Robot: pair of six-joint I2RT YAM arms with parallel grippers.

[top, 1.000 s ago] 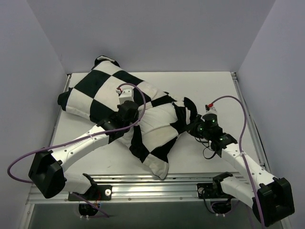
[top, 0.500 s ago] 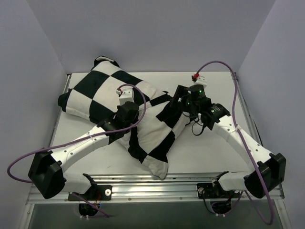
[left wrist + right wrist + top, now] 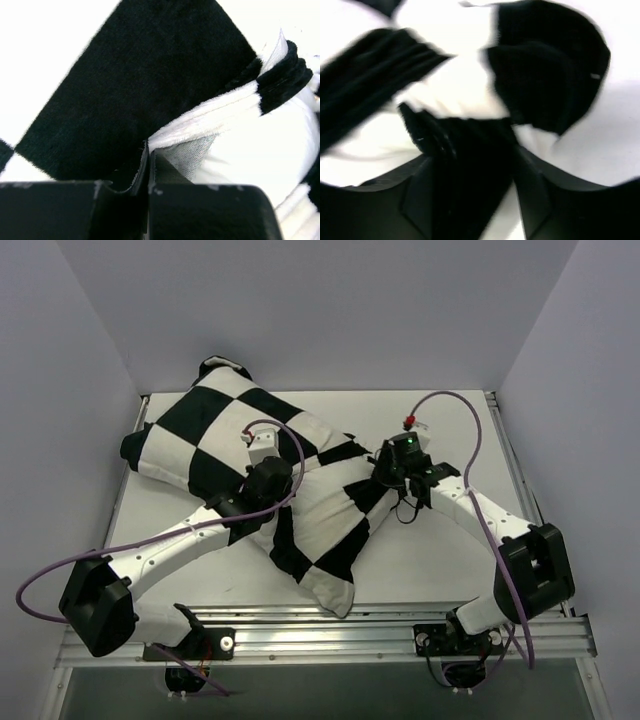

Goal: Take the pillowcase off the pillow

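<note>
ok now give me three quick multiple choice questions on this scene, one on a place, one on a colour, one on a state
1. Which corner of the table does the pillowcase reach?
A) back left
B) back right
C) front right

2. What is the pillowcase's pattern?
A) red stripes
B) black and white checks
C) plain blue

3. What is the left hand doing?
A) open above the table
B) gripping a cable
C) shut on the pillowcase

Answers:
1 A, the overhead view shows its far end up in that corner.
2 B, big black and white squares show in every view.
3 C, the left wrist view shows the fingers pressed together with cloth pinched between them.
</note>
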